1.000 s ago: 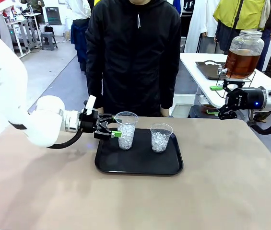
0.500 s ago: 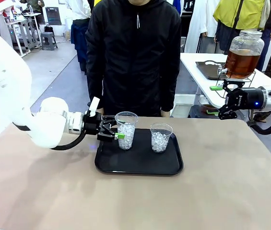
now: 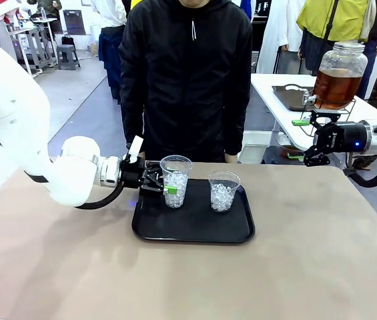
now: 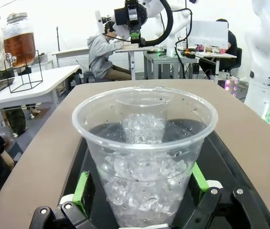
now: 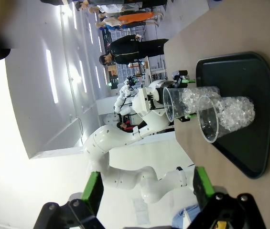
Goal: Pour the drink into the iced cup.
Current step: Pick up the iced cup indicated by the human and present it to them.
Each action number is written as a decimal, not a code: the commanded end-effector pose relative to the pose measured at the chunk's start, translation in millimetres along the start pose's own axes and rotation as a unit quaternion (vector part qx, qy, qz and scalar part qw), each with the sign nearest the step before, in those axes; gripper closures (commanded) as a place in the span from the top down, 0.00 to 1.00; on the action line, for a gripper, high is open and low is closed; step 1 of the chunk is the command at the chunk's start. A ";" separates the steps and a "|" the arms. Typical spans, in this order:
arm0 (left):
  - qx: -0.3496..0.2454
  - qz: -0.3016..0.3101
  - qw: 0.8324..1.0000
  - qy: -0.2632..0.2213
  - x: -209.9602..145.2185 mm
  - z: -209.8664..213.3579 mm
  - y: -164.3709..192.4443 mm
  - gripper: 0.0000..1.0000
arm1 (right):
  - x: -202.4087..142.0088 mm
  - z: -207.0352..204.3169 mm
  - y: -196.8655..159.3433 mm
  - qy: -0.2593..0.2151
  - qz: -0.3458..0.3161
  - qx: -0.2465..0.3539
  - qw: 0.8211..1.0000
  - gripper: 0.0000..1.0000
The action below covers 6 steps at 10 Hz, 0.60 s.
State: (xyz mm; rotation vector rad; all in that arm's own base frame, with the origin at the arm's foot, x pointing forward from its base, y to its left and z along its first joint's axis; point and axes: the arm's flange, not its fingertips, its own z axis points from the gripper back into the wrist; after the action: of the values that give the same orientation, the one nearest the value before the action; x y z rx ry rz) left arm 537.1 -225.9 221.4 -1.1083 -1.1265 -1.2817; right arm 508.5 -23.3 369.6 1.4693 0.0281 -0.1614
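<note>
"So, where was the drink (image 3: pixel 335 90)?"
"In the jar (image 3: pixel 340 59) on the side table (image 3: pixel 268 83). The left gripper (image 3: pixel 168 182) straddled the iced cup (image 3: pixel 177 167) on the tray (image 3: pixel 195 227), jaws wide; the right gripper (image 3: pixel 298 140) gaped empty."

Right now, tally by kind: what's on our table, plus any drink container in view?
Iced clear cups: 2, left cup and right cup
Black tray: 1
Jar of amber drink: 1
Total: 4
</note>
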 end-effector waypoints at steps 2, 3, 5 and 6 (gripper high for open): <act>0.001 0.008 1.000 0.001 -1.1 -8.2 3.8 0.64 | -0.3 -0.8 0.9 -0.003 0.001 -0.001 1.000 1.00; 0.003 0.016 1.000 -0.003 -0.7 -7.4 2.9 0.64 | -0.3 -0.8 0.9 -0.003 0.001 -0.001 1.000 1.00; 0.011 0.017 1.000 -0.004 -0.7 -5.2 2.7 0.64 | -0.3 -0.8 0.9 -0.003 0.001 -0.001 1.000 1.00; 0.014 0.016 1.000 -0.006 -0.1 -4.4 2.6 0.64 | -0.3 -0.8 0.9 -0.003 0.001 -0.001 1.000 1.00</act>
State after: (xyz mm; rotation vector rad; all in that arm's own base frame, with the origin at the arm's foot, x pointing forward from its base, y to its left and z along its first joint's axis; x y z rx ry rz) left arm 536.8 -228.4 218.6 -1.1203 -1.1064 -1.2658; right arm 508.5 -23.3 369.6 1.4693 0.0281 -0.1614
